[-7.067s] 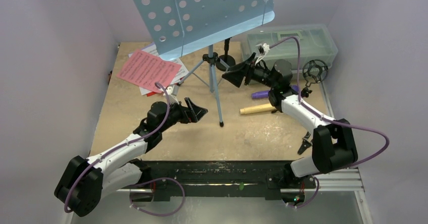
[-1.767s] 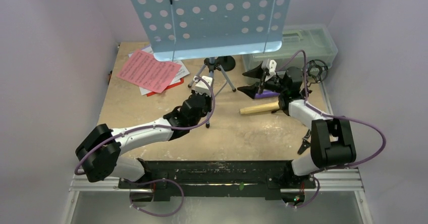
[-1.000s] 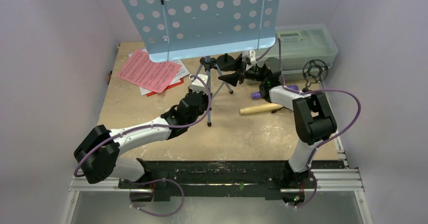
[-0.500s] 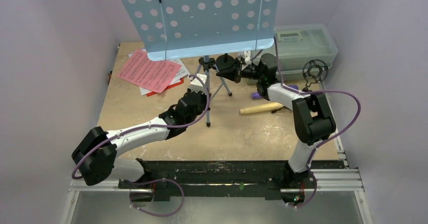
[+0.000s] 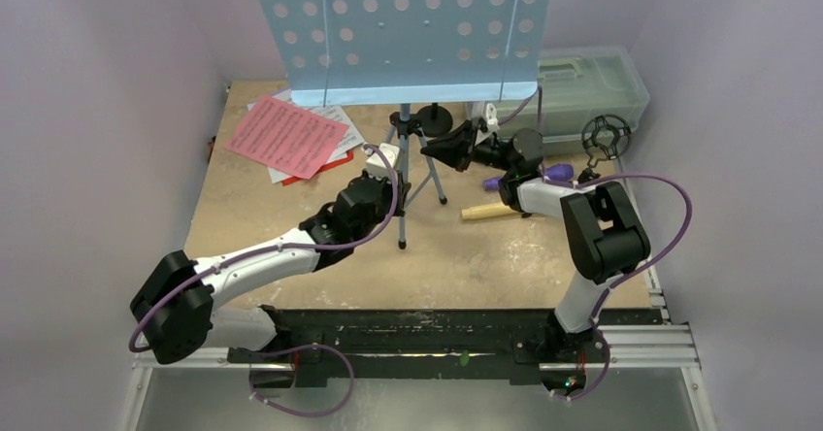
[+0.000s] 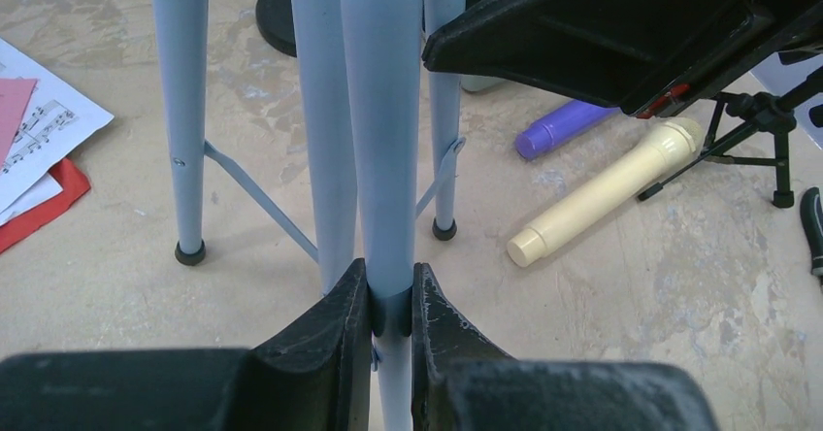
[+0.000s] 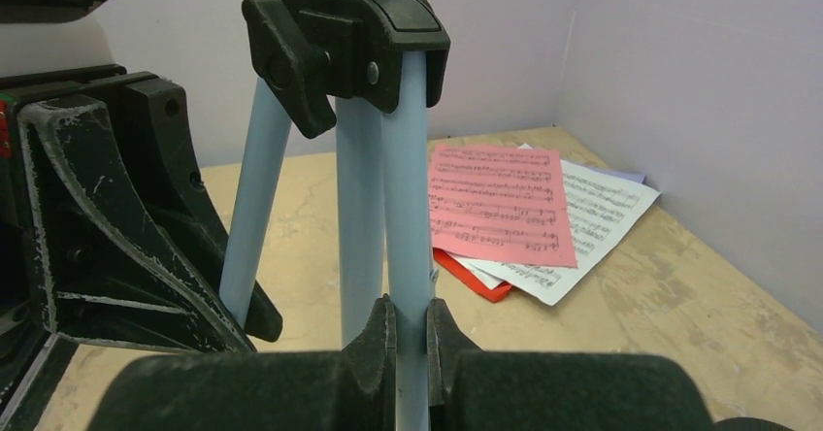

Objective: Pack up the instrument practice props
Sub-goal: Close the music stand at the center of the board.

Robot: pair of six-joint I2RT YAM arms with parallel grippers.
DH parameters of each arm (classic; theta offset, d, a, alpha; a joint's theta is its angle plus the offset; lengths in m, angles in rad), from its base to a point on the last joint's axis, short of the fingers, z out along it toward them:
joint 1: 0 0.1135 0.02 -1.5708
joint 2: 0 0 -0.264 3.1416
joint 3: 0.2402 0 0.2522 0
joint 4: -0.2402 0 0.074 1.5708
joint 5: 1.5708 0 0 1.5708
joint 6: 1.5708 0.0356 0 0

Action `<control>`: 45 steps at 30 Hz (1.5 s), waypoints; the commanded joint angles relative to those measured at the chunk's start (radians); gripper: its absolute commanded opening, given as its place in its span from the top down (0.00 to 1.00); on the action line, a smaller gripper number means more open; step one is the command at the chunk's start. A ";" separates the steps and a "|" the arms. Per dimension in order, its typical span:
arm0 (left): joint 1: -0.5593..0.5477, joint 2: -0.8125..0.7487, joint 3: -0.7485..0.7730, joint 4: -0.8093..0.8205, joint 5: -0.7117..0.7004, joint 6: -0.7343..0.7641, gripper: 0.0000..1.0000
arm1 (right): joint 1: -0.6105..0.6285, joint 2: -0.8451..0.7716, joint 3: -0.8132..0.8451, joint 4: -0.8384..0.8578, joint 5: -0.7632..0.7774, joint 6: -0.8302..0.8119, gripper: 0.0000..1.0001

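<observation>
Left hand (image 6: 392, 300): closed, both fingers clamped on one slim tube of the light-blue perforated metal music rest (image 5: 408, 23), which I take to be the near tripod leg, gripped about midway up. Right hand (image 7: 406, 329): closed as well, pinching a second leg tube a little way below the black plastic hinge collar (image 7: 345, 33) where the legs meet.

Location of items, from the overhead view:
- The music rest stands upright just past the centre of the table (image 5: 291, 256), towards 12 o'clock. Two of its feet are visibly on the surface, and its wide desk overhangs the far edge.
- The pink printed sheet music (image 5: 286, 135) lies at 10 o'clock on white pages, with the flat red folder (image 5: 325, 166) underneath.
- The purple plastic microphone (image 5: 553, 172) and the cream plastic microphone (image 5: 490, 212) lie side by side at 3 o'clock, near the right arm.
- The round-based black mic holder (image 5: 432, 118) stands behind the tripod; the black cage-type mic holder (image 5: 607, 135) is at 2 o'clock.

Step in hand: I judge this to be folding the tripod, with nothing packed yet.

Next move: I would draw the two held legs in towards the centre post together, keeping the stand vertical. The desk looks top-heavy, so an uneven pull could tip it towards the microphones. The collar may need loosening first; I cannot tell from here whether it is locked.
</observation>
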 commanded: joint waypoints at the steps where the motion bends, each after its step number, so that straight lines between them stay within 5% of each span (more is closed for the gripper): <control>1: -0.006 -0.045 0.027 0.302 0.081 0.006 1.00 | 0.037 -0.104 -0.027 0.171 -0.020 0.085 1.00; 7: -0.005 -0.046 -0.023 0.395 0.111 0.011 0.98 | 0.040 -0.141 -0.073 0.212 0.025 0.074 1.00; 11: -0.003 -0.064 -0.073 0.413 0.117 0.004 0.77 | 0.039 -0.154 -0.115 0.197 0.050 0.032 1.00; 23: -0.001 -0.226 -0.162 0.385 0.181 0.035 0.37 | 0.038 -0.167 -0.159 0.234 0.072 0.046 1.00; 35: -0.001 -0.340 -0.274 0.607 0.132 0.092 0.33 | 0.039 -0.181 -0.159 0.314 0.090 0.164 1.00; 45: 0.000 -0.203 -0.246 0.873 0.101 0.210 0.25 | 0.040 -0.179 -0.158 0.380 0.126 0.257 1.00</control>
